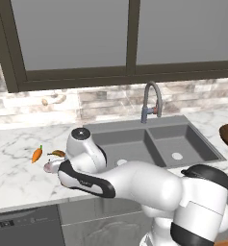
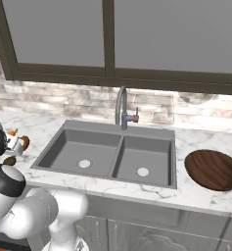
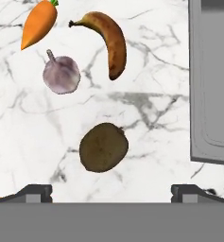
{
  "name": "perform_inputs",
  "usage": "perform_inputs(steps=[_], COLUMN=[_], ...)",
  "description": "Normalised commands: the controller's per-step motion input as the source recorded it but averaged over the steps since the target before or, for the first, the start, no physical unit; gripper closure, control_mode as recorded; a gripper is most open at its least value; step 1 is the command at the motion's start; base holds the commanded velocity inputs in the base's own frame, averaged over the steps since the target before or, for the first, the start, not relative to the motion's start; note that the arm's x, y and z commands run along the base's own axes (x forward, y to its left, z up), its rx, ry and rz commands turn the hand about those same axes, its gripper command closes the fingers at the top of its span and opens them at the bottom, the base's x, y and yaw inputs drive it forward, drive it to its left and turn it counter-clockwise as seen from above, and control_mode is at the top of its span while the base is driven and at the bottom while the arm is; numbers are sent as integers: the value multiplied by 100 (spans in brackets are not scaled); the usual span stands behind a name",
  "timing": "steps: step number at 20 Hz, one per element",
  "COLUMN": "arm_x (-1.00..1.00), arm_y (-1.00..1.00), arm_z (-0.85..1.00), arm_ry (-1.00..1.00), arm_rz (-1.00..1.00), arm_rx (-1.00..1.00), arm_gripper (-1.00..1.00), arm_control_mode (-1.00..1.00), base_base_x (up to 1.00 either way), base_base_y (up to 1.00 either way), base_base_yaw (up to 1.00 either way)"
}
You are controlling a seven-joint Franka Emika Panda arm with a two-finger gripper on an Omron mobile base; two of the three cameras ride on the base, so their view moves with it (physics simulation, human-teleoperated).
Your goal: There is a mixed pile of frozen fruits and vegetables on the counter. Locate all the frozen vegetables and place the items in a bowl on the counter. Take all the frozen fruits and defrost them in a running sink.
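The hand view looks straight down on the pile on the white marble counter (image 3: 151, 108). An orange carrot (image 3: 38, 21) lies at top left, with a pinkish-white bulb (image 3: 61, 74) just below it. The brownish-yellow banana (image 3: 108, 42) curves beside them. The brown kiwi (image 3: 104, 147) lies lowest, apart from the rest. My gripper (image 3: 112, 194) hovers above the counter, open, with the kiwi just ahead of its wide-set fingertips (image 3: 35, 193). Nothing is held. From the left base view, the carrot (image 1: 37, 154) and banana (image 1: 57, 153) show beside my wrist. The bowl (image 2: 213, 169) sits right of the sink (image 2: 107, 154).
The sink's dark rim (image 3: 210, 80) runs down the right side of the hand view, close to the pile. The grey gooseneck tap (image 1: 152, 101) stands behind the double basin (image 1: 154, 141). A window and stone backsplash back the counter. My own arm crosses the counter's front edge.
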Motion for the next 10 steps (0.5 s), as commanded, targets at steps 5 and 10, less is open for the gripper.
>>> perform_inputs(steps=[5,10], arm_x=[0,3], arm_y=[3,16], arm_z=[0,0], arm_ry=[0,0], arm_rz=[0,0], arm_rx=[0,0], arm_gripper=[-100,-100], arm_control_mode=[-100,-100], base_base_x=[0,0], base_base_y=[0,0], base_base_yaw=[0,0])
